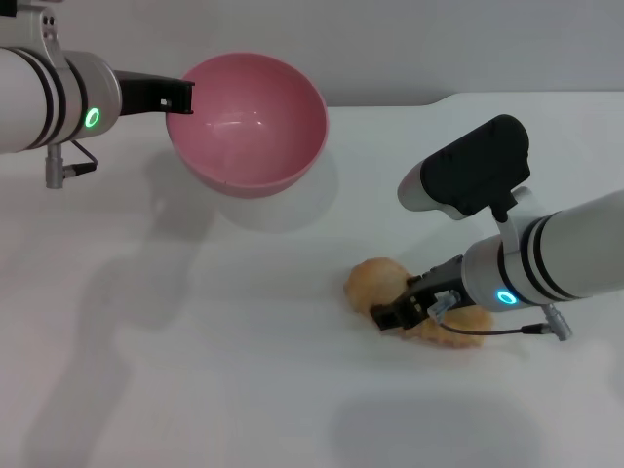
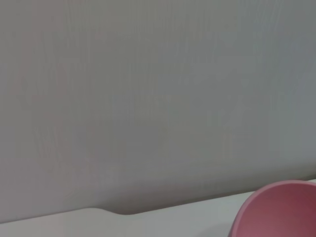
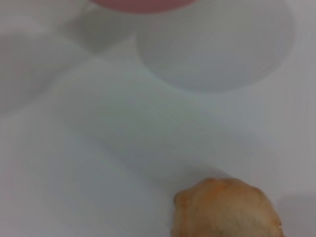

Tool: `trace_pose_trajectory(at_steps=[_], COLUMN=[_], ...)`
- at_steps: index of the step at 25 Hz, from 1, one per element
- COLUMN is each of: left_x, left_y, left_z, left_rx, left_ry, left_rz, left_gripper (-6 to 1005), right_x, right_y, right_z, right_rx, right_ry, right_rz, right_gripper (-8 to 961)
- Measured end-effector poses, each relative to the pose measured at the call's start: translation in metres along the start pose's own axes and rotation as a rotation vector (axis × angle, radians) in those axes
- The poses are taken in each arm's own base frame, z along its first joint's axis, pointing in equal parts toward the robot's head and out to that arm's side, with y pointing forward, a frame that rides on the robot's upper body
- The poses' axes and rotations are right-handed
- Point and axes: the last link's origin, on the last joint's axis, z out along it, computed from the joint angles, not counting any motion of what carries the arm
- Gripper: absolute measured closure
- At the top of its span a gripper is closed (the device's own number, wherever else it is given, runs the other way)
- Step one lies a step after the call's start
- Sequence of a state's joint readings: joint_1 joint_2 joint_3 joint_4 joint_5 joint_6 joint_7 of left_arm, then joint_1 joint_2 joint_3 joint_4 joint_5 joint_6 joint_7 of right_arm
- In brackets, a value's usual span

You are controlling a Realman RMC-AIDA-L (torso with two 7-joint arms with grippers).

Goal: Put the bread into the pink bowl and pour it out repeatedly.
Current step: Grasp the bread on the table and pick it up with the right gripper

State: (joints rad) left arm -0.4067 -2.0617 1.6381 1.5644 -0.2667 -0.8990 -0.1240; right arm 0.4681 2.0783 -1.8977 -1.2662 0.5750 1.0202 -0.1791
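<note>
While the round, glossy pink plastic bowl (image 1: 248,121) hangs in the air at the far left of the white bench (image 1: 195,370), tipped so its empty inside faces the head camera, the left gripper (image 1: 175,96) pinches its rim on the robot's left side with the black fingers closed on the edge. The bowl's shadow falls on the bench just below and to the right of it. In the left wrist view only a curved pink piece of the bowl (image 2: 276,210) shows in one corner, against a plain grey wall.

The elongated orange-brown toy bread (image 1: 382,280) with pale ridges lies flat on the bench, well apart from the bowl, toward the near right. The right gripper (image 1: 402,310) is down at it, its black fingers set about the middle of the loaf, so one rounded end sticks out on the left and the other end shows past the wrist. Whether the fingers have actually tightened on the loaf I cannot tell. The right wrist view shows a rounded end of the bread (image 3: 227,210) on the bench.
</note>
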Motion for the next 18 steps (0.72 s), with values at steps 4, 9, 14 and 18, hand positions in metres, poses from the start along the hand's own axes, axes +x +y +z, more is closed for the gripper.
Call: trace_pose_trajectory(at_steps=[4,9,14,18], left_x=[0.0003,-0.0004,-0.0005,-0.0004], left_y=[0.0001,0.002,0.0031,0.0036], left_z=[-0.0003,0.0,0.0001,0.0002], left_rx=[0.0,-0.004,-0.006,-0.008], left_ry=[0.001,-0.001,-0.001,0.0], left_rz=[0.003,0.009,0.012,0.013], left_gripper=[969,969,969,969], right_x=[0.0014,0.002,-0.0026,-0.0041], right_y=[-0.005,-0.0061,-0.0038,-0.0037], right_z=[0.0012,0.0003,-0.0052,-0.0072], right_rx=[0.03,0.049,0.05,0.051], right_ry=[0.013,0.023,0.013,0.005], right_rz=[-0.02,-0.045,-0.061,-0.062], right_gripper=[290,435,475,506])
